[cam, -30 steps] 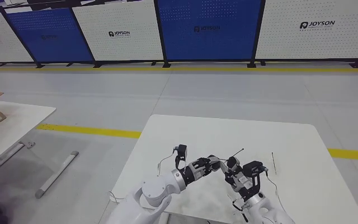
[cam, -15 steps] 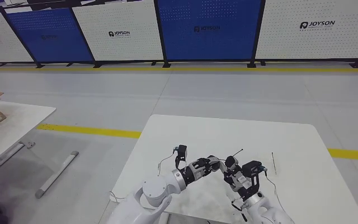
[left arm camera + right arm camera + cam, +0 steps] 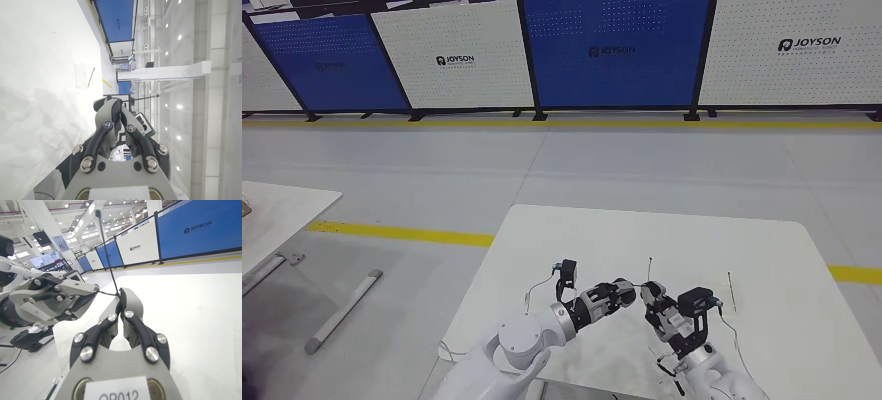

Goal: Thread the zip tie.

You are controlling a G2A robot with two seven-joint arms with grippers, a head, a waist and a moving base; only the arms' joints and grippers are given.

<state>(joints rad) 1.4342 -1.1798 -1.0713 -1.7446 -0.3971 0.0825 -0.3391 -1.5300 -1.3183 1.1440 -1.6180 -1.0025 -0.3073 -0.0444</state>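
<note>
Two claws meet just above the near part of the flat white worktop (image 3: 742, 240). The right claw (image 3: 121, 294) is pinched together on a thin black plastic zip tie (image 3: 108, 256), whose strap rises steeply from the fingertips to its small square head, clear of the worktop. A short bent length of a second zip tie runs sideways from there into the tips of the left claw (image 3: 96, 291), which is also closed tight on it. A spare black zip tie (image 3: 731, 290) lies flat on the worktop, well apart, towards the right.
</note>
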